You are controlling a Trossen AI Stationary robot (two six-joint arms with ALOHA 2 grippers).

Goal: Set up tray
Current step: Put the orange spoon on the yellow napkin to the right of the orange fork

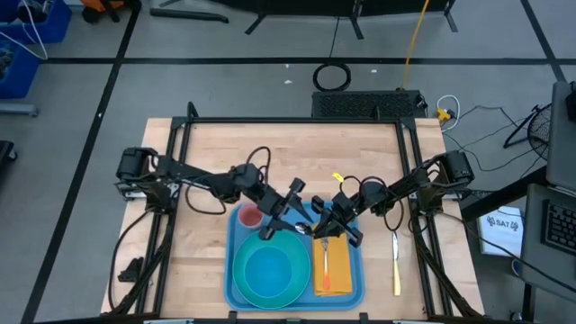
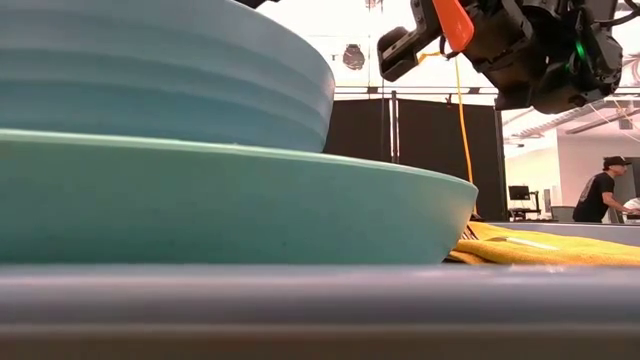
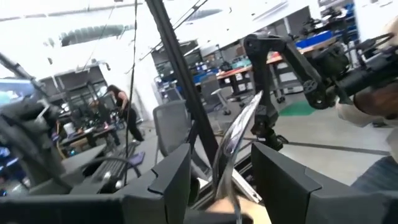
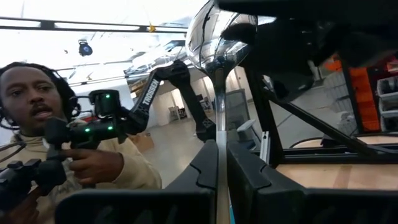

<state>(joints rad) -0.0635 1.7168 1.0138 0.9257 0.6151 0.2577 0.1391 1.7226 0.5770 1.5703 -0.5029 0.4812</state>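
**Tray near front edge, spoon in right gripper above it**

Tray (image 2: 320, 300) rim sat closest to the low camera, a dull grey-blue band across the bottom of that view. From above it was a wide, flat, light-blue rectangle with rounded corners and a raised lip. It lay at the near-centre of the wooden table (image 1: 198, 198), by the front edge.

On the tray:
- Teal plate (image 2: 230, 210) on the left half, with a teal bowl (image 2: 150, 70) stacked in it.
- Pink cup (image 1: 250, 217) in the far-left corner.
- Yellow-orange napkin (image 2: 540, 248) along the right side, with a fork (image 1: 325, 259) lying on it.

A knife (image 1: 394, 261) lay on the bare table just right of the tray, apart from it.

Both arms reached in over the tray's far edge, with the grippers near each other and raised off the tray.

Right gripper (image 1: 330, 221) was pressed together on the handle of a spoon (image 4: 214, 37). The handle was pinched between its fingers (image 4: 245, 177), with the spoon's bowl end sticking out past the fingertips.

Left gripper (image 1: 290, 211) was spread. Its wrist view showed the shiny metal of the spoon running between its fingers (image 3: 168, 180), with a gap on each side. No contact was visible, and that gripper held nothing.
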